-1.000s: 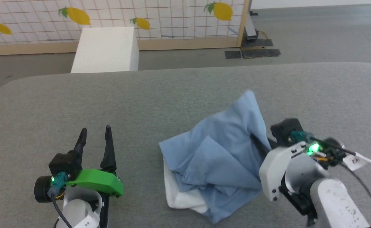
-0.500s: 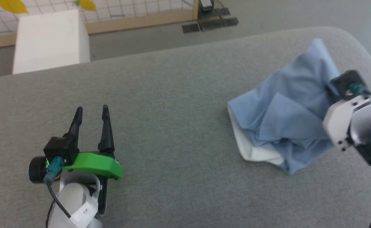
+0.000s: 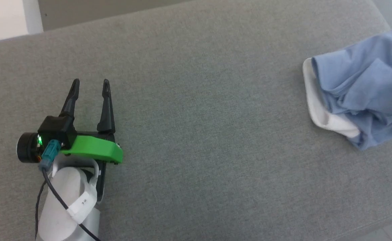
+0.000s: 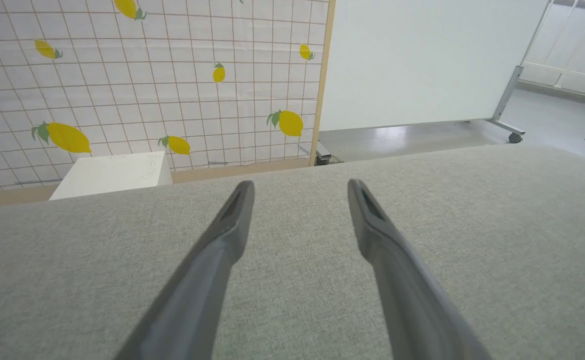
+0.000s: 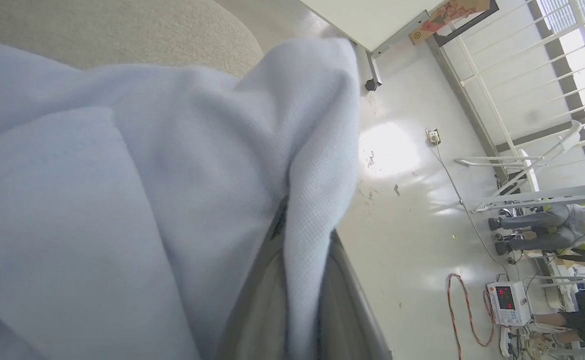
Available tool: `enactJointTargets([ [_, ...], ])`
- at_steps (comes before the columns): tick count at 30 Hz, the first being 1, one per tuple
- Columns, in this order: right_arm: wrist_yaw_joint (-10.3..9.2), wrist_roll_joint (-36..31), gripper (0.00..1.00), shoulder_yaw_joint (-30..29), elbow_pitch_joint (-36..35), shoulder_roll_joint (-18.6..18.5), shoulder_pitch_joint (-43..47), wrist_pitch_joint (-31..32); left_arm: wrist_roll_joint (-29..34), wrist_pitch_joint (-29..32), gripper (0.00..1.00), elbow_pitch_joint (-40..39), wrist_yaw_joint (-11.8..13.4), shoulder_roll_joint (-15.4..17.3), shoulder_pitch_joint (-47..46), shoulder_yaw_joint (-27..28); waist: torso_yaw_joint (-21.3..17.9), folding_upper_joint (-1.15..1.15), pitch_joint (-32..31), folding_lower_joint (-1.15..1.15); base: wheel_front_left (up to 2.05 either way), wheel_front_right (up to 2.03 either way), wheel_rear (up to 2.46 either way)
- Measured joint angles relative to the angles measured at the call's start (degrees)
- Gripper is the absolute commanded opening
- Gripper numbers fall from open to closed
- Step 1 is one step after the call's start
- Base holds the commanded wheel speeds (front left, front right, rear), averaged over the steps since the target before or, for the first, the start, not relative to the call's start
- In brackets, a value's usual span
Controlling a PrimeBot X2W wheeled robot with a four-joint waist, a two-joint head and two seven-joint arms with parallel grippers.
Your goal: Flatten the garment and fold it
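Risk of slippage: polo shirt (image 3: 360,87) bunched at right end of desk (image 3: 196,117), thin fold pinched in closed right hand (image 5: 305,235); could pull free or drag overboard. Meanwhile empty left hand (image 3: 91,81) gaping, well apart.

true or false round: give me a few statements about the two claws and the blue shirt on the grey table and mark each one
1. The left claw is open and empty. True.
2. The light blue polo shirt lies spread flat on the grey fabric-covered table. False: it is bunched up near the table's right edge.
3. The right claw is shut on a fold of the shirt. True.
4. The left claw touches the shirt. False: it is well apart from it, over bare table on the robot's left.
5. The tiled wall panel is printed with red apples. False: it shows yellow lemons.
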Motion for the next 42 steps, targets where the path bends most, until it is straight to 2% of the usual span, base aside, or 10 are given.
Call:
enactJointTargets([
  [5, 0.01, -5.1, 0.0, -7.2, 4.5, 1.1, -3.1, -3.8, 0.1, 0.3, 1.0, -0.3, 0.0, 0.5, -0.5, -0.7, 0.3, 0.0, 3.3, 0.0, 0.0, 0.0, 0.0],
  [10, 0.0, -8.2, 0.0, -13.9, 7.6, 2.9, -4.1, -5.3, 0.1, 0.5, 1.0, -0.3, 0.0, 0.6, -0.7, -1.1, 2.2, 0.0, 4.7, 0.0, 0.0, 0.0, 0.0],
  [11, 0.0, -8.7, 0.16, -15.0, 8.1, 3.3, -4.1, -5.6, 0.0, 0.6, 1.0, -0.2, 0.0, 0.6, -0.7, -1.1, 2.7, 0.0, 4.8, 0.01, 0.0, 0.0, 0.0],
  [12, 0.0, -9.5, 0.5, -16.1, 8.5, 3.7, -4.2, -5.7, 0.0, 0.6, 1.0, -0.1, 0.1, 0.6, -0.7, -1.1, 3.1, 0.0, 4.9, 0.0, 0.0, 0.0, 0.0],
  [13, 0.0, -10.0, 1.0, -17.4, 9.0, 4.0, -4.2, -5.7, 0.0, 0.5, 1.0, -0.1, 0.1, 0.6, -0.7, -1.2, 3.5, 0.0, 4.9, 0.0, 0.0, 0.0, 0.0],
  [19, 0.0, -10.5, 1.0, -21.2, 9.9, 5.2, -4.1, -10.7, -0.7, 0.2, 1.0, 1.3, 0.4, 0.0, -0.4, -1.3, 5.0, 0.0, 2.6, 0.0, 0.0, 0.0, 0.0],
  [27, -0.01, -4.7, 1.0, -19.7, 6.8, 7.6, 0.4, -15.8, -3.2, -0.1, 1.0, 3.8, 0.7, -1.4, 3.7, -1.0, 6.0, 0.0, -4.3, -0.01, 0.0, 0.0, 0.0],
  [34, -0.01, 4.2, 1.0, -16.7, -3.6, 12.3, 9.8, -19.6, -5.7, -0.3, 1.0, 3.7, 0.7, -2.7, 7.3, -0.8, 7.9, 0.0, -11.0, -0.01, 0.0, 0.0, 0.0],
  [42, -0.01, 9.8, 1.0, -11.5, -17.8, 18.5, 21.6, -21.3, -6.7, -0.3, 1.0, 4.1, 0.7, -3.0, 9.9, -1.1, 12.0, 0.0, -15.9, -0.01, 0.0, 0.0, 0.0],
])
